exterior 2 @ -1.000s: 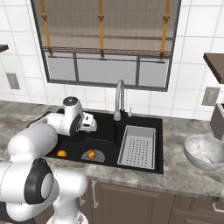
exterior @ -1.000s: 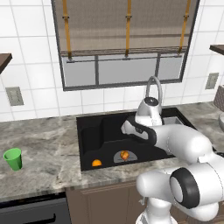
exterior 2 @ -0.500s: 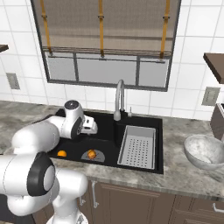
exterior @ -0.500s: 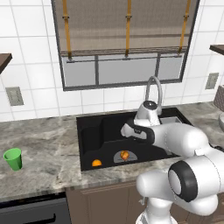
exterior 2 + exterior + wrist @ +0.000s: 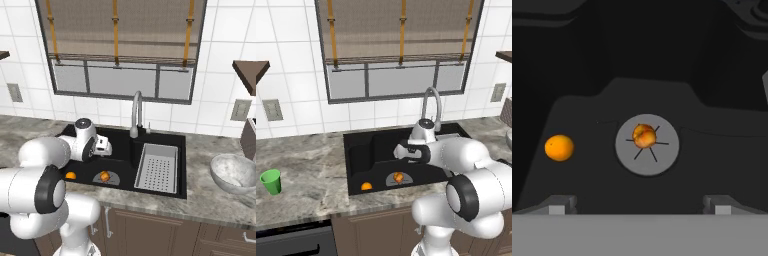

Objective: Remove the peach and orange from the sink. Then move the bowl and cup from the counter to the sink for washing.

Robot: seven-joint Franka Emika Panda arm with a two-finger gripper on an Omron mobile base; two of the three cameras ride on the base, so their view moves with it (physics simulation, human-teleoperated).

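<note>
Grey-veined marble table (image 5: 311,170) under white tiled wall and shaded window. Large black rectangular recessed sink (image 5: 363,150), long axis running left-right along the table; curved silver faucet (image 5: 136,112) at its back. Whitish-grey round patterned bowl (image 5: 234,172) upright on table, right of sink. Small bright green tapered cup (image 5: 271,181) upright, mouth up, well left of sink. Jaws (image 5: 639,204) hang over the basin, tips wide apart, holding nothing. Mottled reddish-orange round peach (image 5: 644,135) sits on grey drain plate (image 5: 662,157). Smooth bright orange (image 5: 559,147) on sink floor beside it, apart.
</note>
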